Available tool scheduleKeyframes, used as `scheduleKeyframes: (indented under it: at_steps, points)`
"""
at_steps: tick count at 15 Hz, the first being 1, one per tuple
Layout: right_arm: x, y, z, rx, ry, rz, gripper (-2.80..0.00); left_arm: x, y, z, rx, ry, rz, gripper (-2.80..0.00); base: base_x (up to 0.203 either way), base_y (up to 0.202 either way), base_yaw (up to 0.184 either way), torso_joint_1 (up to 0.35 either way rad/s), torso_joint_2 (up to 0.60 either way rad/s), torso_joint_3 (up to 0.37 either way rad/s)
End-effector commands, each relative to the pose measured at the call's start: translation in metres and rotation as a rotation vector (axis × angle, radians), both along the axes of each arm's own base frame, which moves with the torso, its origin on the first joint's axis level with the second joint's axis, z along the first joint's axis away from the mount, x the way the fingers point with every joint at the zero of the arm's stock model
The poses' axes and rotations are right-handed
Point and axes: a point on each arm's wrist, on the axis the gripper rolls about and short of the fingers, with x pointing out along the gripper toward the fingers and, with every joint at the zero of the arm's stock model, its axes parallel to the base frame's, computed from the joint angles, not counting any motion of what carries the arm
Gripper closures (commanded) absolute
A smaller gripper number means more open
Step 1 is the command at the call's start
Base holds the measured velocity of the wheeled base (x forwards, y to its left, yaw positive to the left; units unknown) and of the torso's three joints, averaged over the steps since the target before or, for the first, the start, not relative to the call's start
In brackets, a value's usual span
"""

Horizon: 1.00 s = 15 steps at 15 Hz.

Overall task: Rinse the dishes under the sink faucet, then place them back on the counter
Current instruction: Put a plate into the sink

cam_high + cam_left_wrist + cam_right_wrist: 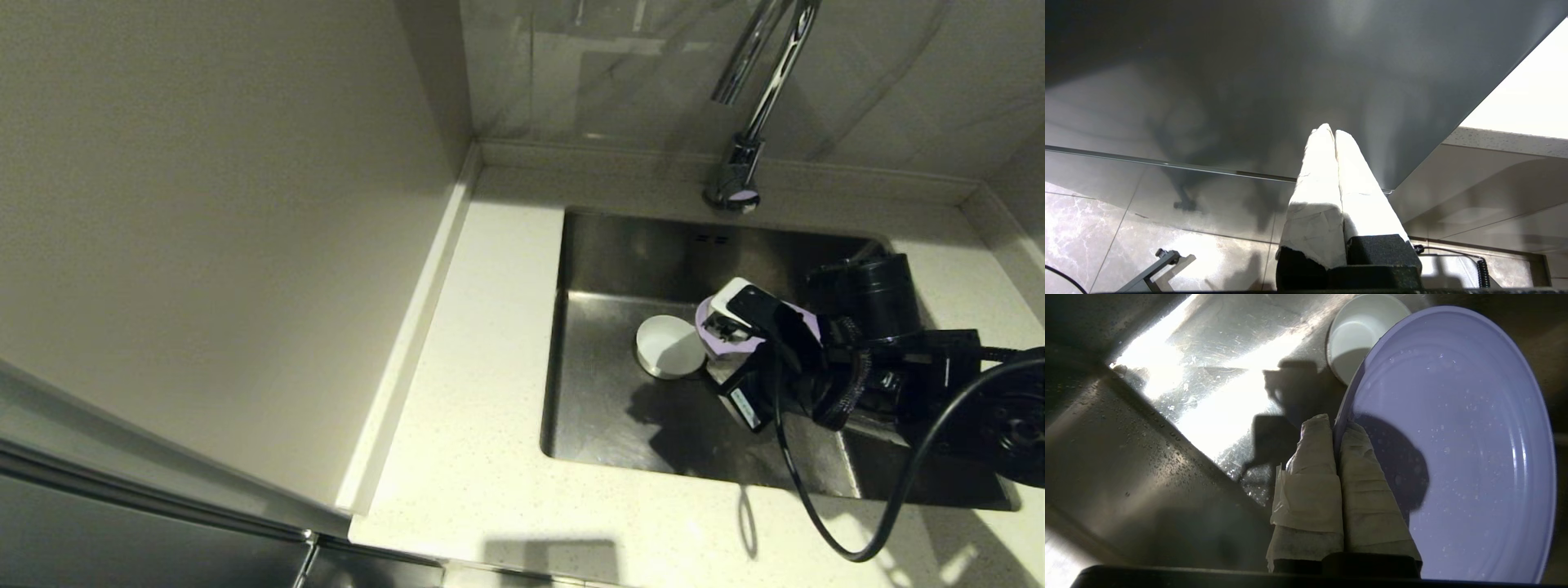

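On the left of the head view we have the speckled counter [490, 367], bare where it shows. We do not see the left arm there; it is parked low beside the cabinet front, and the left wrist view shows the left gripper [1334, 134] with its wrapped fingers pressed together on nothing

Moving right, we reach the steel sink [604, 261]. The white bowl [669, 347] lies on the basin floor, just beside the plate. The chrome faucet [747, 106] rises behind the basin; we see no water running from it

Further right, the right gripper [1336, 428] is clenched on the rim of the lavender plate [1453, 437], holding it tilted on edge inside the basin. Droplets stand on the plate face. The beige plate is not visible in any view

We judge the step in hand to be the handling of the lavender plate, which is being shifted within the basin. The next move calls for a firm hold on the wet rim, clearance from the bowl and the sink wall, and a flat placement in the basin
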Motion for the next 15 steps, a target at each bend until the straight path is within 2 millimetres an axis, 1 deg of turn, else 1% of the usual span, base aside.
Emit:
scheduleKeyframes:
  at_steps: [1,9,15]
  points:
    - [0.013,0.008,-0.023,-0.023,0.047,0.007,0.00,0.000,0.000,0.000,-0.001,-0.002,0.000,0.00,0.000,0.000,0.000,0.000,0.00,0.000]
    - [0.036,0.042,-0.067,-0.025,0.046,0.071,0.00,0.000,0.000,0.000,-0.001,-0.002,0.000,0.00,0.000,0.000,0.000,0.000,0.00,0.000]
    - [0.076,0.062,-0.078,-0.006,-0.005,0.064,0.00,0.000,0.000,0.000,-0.001,-0.002,0.000,0.00,0.000,0.000,0.000,0.000,0.00,0.000]
